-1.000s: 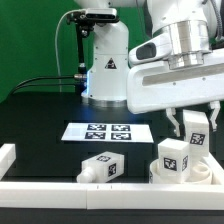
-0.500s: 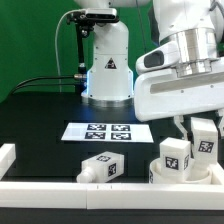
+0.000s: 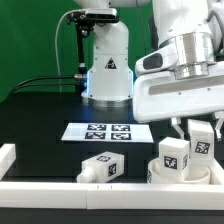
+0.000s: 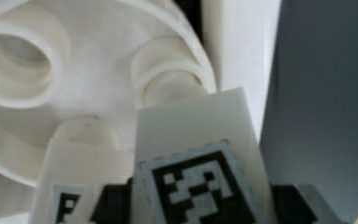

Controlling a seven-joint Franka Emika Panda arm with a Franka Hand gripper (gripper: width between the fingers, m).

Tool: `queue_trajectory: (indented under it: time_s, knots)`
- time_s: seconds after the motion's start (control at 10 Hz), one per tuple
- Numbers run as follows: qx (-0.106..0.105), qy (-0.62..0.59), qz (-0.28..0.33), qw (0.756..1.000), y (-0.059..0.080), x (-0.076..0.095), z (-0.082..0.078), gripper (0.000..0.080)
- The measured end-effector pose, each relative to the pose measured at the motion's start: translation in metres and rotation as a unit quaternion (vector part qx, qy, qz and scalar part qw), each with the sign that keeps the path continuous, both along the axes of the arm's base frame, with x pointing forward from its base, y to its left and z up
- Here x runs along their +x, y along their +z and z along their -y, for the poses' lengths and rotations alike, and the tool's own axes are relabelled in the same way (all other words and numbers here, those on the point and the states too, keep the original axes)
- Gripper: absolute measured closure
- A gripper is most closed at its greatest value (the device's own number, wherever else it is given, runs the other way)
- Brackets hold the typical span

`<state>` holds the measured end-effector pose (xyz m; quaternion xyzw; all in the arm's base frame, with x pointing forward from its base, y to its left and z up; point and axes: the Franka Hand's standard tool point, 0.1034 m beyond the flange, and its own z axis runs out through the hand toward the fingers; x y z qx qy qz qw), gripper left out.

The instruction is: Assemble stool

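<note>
My gripper (image 3: pixel 199 127) is shut on a white block leg (image 3: pixel 200 141) with a marker tag and holds it upright just above the right side of the round white seat (image 3: pixel 160 173). A second leg (image 3: pixel 173 156) stands in the seat right beside the held one. A third leg (image 3: pixel 101 167) lies on the table to the exterior view's left of the seat. In the wrist view my gripper (image 4: pixel 211 205) holds the tagged leg (image 4: pixel 202 150) over the seat's sockets (image 4: pixel 43 70), with the standing leg (image 4: pixel 69 175) alongside.
The marker board (image 3: pixel 110 131) lies flat behind the lying leg. White border rails run along the front (image 3: pixel 90 189) and at the left (image 3: pixel 6 155). The robot base (image 3: pixel 105 60) stands at the back.
My gripper has carried the held leg toward the exterior view's right and slightly lower, beside the standing leg. The other parts have not moved.
</note>
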<state>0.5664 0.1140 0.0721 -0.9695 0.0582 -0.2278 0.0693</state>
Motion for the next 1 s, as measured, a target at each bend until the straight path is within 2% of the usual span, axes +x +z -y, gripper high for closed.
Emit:
queue_trajectory:
  time_s: [0.2, 0.3, 0.4, 0.5, 0.6, 0.9, 1.0]
  knots:
    - [-0.007, -0.004, 0.014, 1.000, 0.0001, -0.0039, 0.0058, 0.0479]
    - [-0.007, -0.004, 0.014, 1.000, 0.0003, -0.0034, 0.0055, 0.0402]
    - [-0.007, -0.004, 0.014, 1.000, 0.0002, -0.0035, 0.0056, 0.0265]
    - [-0.007, -0.004, 0.014, 1.000, 0.0002, -0.0035, 0.0057, 0.0265]
    - [-0.007, -0.004, 0.014, 1.000, 0.0002, -0.0035, 0.0057, 0.0170]
    - [-0.007, -0.004, 0.011, 1.000, -0.0002, -0.0038, 0.0056, 0.0151]
    - [-0.001, -0.001, -0.011, 1.000, -0.0009, -0.0061, 0.0061, 0.0151]
